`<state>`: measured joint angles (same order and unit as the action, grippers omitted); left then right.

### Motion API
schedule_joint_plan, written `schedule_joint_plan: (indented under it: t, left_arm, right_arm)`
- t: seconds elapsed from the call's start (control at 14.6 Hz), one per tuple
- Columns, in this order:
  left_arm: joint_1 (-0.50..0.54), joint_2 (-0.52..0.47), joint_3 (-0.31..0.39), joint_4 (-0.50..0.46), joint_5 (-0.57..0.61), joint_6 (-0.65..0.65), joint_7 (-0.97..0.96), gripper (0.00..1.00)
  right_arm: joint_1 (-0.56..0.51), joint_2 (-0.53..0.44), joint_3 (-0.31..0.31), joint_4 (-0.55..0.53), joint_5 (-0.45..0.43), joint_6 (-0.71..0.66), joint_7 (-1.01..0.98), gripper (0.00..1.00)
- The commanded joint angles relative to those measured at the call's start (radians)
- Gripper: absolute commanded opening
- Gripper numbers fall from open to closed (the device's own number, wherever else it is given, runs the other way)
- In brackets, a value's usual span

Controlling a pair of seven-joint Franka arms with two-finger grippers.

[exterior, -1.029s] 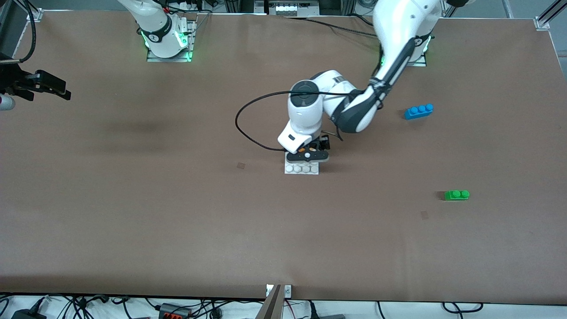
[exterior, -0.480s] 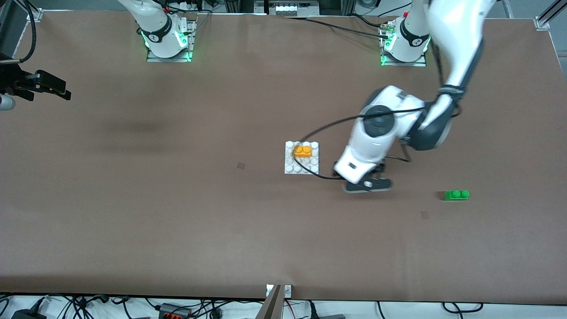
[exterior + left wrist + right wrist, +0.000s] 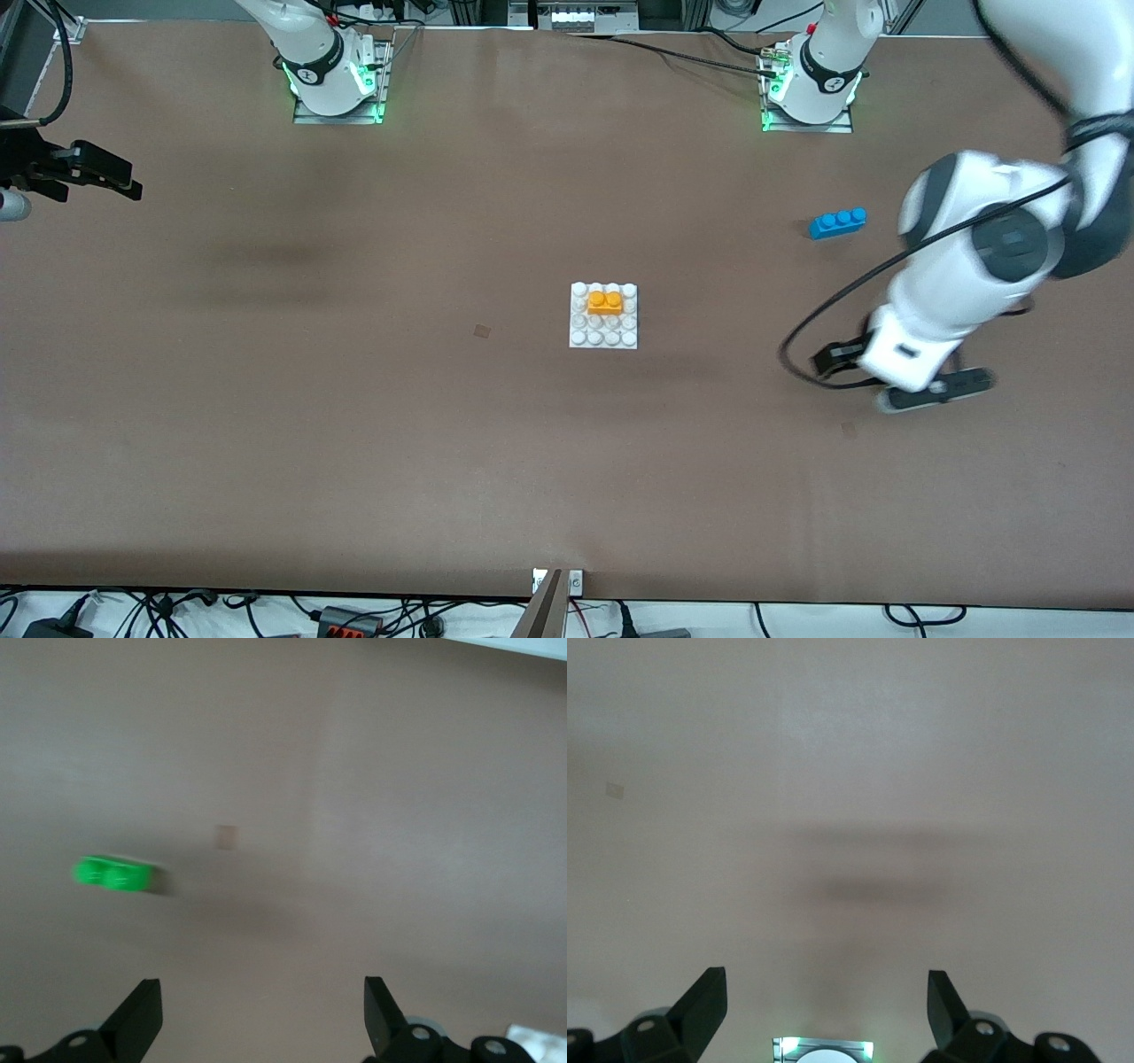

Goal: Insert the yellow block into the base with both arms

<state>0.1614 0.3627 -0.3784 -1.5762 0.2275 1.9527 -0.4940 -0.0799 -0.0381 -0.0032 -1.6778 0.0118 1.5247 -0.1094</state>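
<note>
Brown tabletop [image 3: 354, 425] stretches wide and bare around both tools, plenty of room on every side. One left gripper [image 3: 263, 1019] hangs up in the air over the table toward the left arm's end, fingers [image 3: 142, 1014] spread wide, holding nothing, touching nothing; one green brick [image 3: 113, 874] sits on the surface below it, and one blue brick [image 3: 837, 221] lies near that arm. One right gripper [image 3: 826, 1008] waits at the right arm's end by the table's edge, jaws wide apart, empty, over bare surface. One base [image 3: 603, 338] sits mid-table, well apart from both grippers, and one yellow block [image 3: 605, 303] is seated on its studs, on the part nearer the robots' bases.
</note>
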Motion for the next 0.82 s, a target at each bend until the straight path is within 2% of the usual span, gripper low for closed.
schedule_joint_plan:
  t: [0.0,0.14,0.34,0.75]
  left_arm:
    - [0.067,-0.112,-0.014,-0.028,-0.054,-0.083,0.1,1.0]
    - [0.111,-0.181,-0.014,-0.013,-0.137,-0.177,0.139,1.0]
    - [0.119,-0.249,-0.008,0.019,-0.142,-0.371,0.26,1.0]
    - [0.121,-0.235,-0.019,0.045,-0.197,-0.347,0.292,1.0]
  right_arm:
    - [-0.004,-0.005,0.003,-0.003,0.017,-0.005,0.014,1.0]
    - [-0.004,-0.005,0.003,-0.003,0.017,-0.005,0.014,1.0]
    - [-0.006,-0.005,0.003,-0.003,0.017,-0.006,0.014,1.0]
    - [-0.004,-0.005,0.003,-0.003,0.017,0.0,0.014,1.0]
